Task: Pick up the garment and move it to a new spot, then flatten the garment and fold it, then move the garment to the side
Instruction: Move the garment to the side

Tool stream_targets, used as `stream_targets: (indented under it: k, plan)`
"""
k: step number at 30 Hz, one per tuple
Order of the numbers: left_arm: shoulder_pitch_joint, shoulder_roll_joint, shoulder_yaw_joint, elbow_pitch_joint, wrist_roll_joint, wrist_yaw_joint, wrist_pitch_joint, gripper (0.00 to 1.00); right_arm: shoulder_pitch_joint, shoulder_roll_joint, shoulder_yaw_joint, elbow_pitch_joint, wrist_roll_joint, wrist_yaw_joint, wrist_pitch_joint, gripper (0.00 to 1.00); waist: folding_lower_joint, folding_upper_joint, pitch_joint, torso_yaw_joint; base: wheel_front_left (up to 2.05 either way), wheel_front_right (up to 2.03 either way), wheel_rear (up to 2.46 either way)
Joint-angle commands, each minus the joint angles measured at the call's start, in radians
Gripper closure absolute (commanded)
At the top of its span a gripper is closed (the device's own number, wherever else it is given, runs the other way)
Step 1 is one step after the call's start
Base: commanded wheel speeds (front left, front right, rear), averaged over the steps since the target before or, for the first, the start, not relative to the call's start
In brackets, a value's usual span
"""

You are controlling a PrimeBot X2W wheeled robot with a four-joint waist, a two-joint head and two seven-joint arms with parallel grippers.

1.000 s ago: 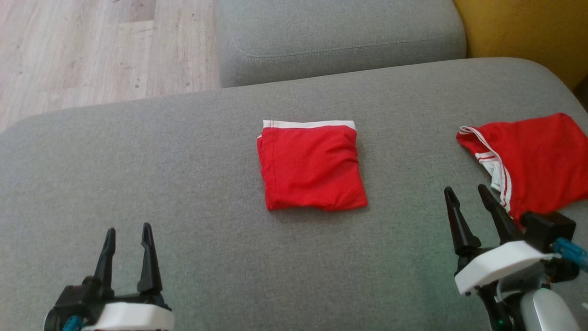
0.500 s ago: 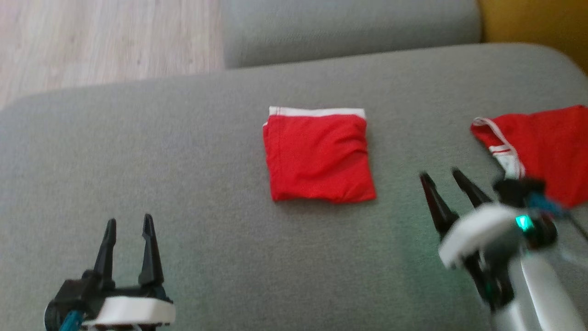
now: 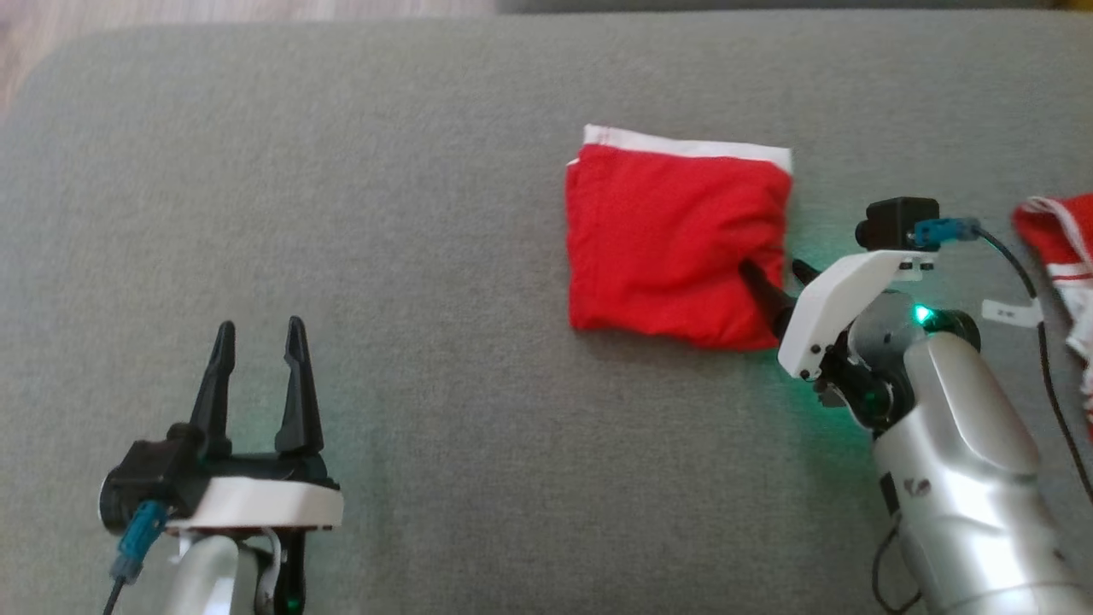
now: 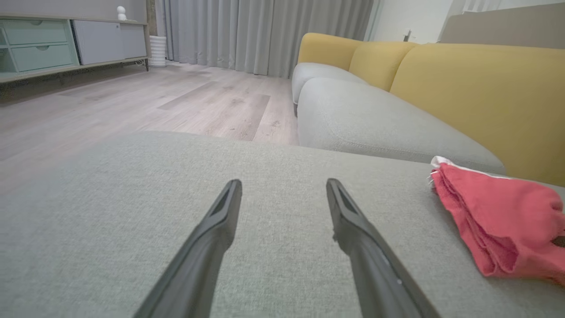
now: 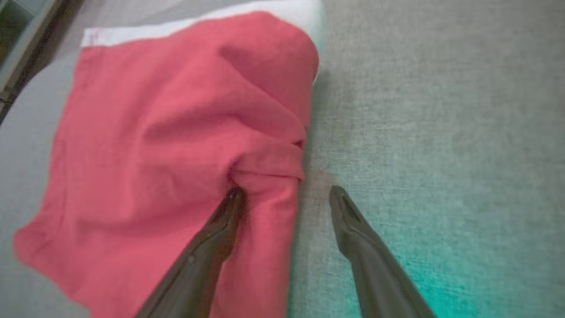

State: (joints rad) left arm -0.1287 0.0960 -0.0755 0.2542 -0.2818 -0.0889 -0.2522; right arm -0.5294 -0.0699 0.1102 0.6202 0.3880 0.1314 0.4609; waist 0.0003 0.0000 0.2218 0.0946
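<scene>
We judge the folding done and the move-aside step starting. The folded red garment [image 3: 675, 243], white band along its far edge and a bit rumpled, lies flat on the grey cushion [image 3: 384, 213]. The right gripper [image 5: 287, 193] is wide, with one finger on the garment's right edge and the other on the cushion beside it. The next move needs a pinch through all layers. The left gripper [image 3: 260, 329] is wide and empty over the cushion, well apart from the garment.

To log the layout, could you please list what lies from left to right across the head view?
left gripper → folded red garment → right gripper → second red garment
</scene>
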Motion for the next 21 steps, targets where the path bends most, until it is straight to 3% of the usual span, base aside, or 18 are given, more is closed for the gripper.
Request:
stream_targets:
  k: [1,4,5,6,7,10,13,16,21]
  plan:
    - [-0.039,0.01,0.026,-0.026,0.006,-0.002,-0.009,0.0,-0.052,0.016,0.017,0.003,-0.016,-0.001,0.002,0.0,-0.0003,0.0,0.023,0.02,0.0,0.0,0.0]
    - [-0.043,0.007,0.033,-0.024,0.008,-0.005,-0.009,0.0,-0.076,0.019,0.054,0.071,-0.001,-0.001,0.014,0.0,-0.0003,0.0,0.03,0.019,0.0,0.0,0.0]
    - [-0.042,0.007,0.037,-0.024,0.008,-0.005,-0.009,0.0,-0.081,0.019,0.08,0.081,0.019,-0.001,0.021,0.14,-0.0003,0.0,0.031,0.014,0.0,0.0,0.0]
    - [-0.042,0.005,0.039,-0.023,0.009,-0.006,-0.009,0.0,-0.086,0.019,0.102,0.086,0.038,-0.001,0.02,0.62,-0.0003,0.0,0.031,0.008,0.0,0.0,0.0]
    - [-0.042,0.004,0.041,-0.022,0.01,-0.006,-0.009,0.0,-0.091,0.019,0.126,0.086,0.048,-0.001,0.017,1.0,-0.0003,0.0,0.03,0.001,0.0,0.0,0.0]
    - [-0.042,0.002,0.048,-0.024,0.011,-0.009,-0.009,0.0,-0.113,0.015,0.19,0.068,0.054,-0.001,0.008,1.0,-0.0003,0.0,0.025,-0.032,0.0,0.0,0.0]
    - [-0.04,0.002,0.057,-0.03,0.014,-0.01,-0.009,0.0,-0.137,-0.033,0.26,0.012,0.066,-0.001,0.022,1.0,-0.0003,0.0,0.016,-0.079,0.0,0.0,0.0]
    - [-0.037,0.003,0.066,-0.04,0.018,-0.011,-0.009,0.0,-0.158,-0.118,0.344,-0.079,0.099,-0.001,0.086,1.0,-0.0003,0.0,0.009,-0.134,0.0,0.0,0.0]
    - [-0.035,0.001,0.072,-0.058,0.023,-0.011,-0.009,0.0,-0.185,-0.316,0.445,-0.256,0.161,-0.001,0.212,1.0,-0.0003,0.0,0.018,-0.224,0.0,0.0,0.0]
